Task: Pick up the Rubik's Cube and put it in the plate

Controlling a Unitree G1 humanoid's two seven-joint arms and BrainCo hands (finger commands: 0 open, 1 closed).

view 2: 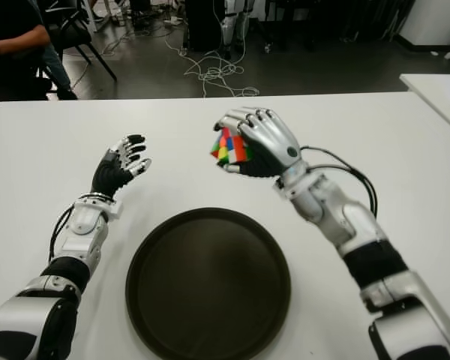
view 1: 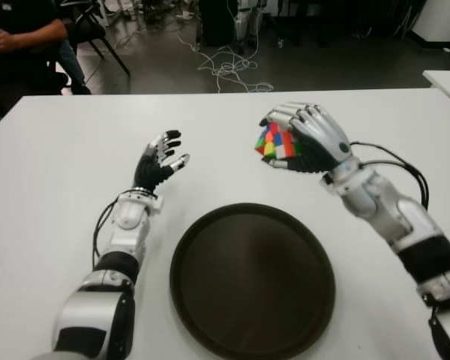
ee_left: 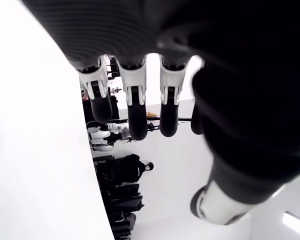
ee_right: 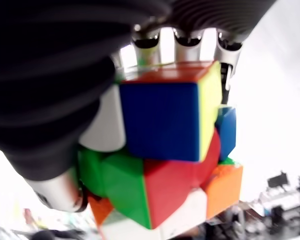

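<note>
My right hand (view 1: 285,139) is raised above the white table (view 1: 60,165), its fingers curled round the multicoloured Rubik's Cube (view 1: 274,144). In the right wrist view the cube (ee_right: 165,150) fills the palm, with the fingers (ee_right: 182,42) wrapped over its far side. The hand and cube hang just beyond the far right rim of the round dark plate (view 1: 252,279), which lies flat in front of me with nothing in it. My left hand (view 1: 162,159) shows to the left of the plate, fingers spread and holding nothing.
A person's arm (view 1: 22,34) and chair show beyond the table's far left corner. Cables (view 1: 229,71) lie on the dark floor behind the table. A second white table's edge (view 1: 446,79) is at the far right.
</note>
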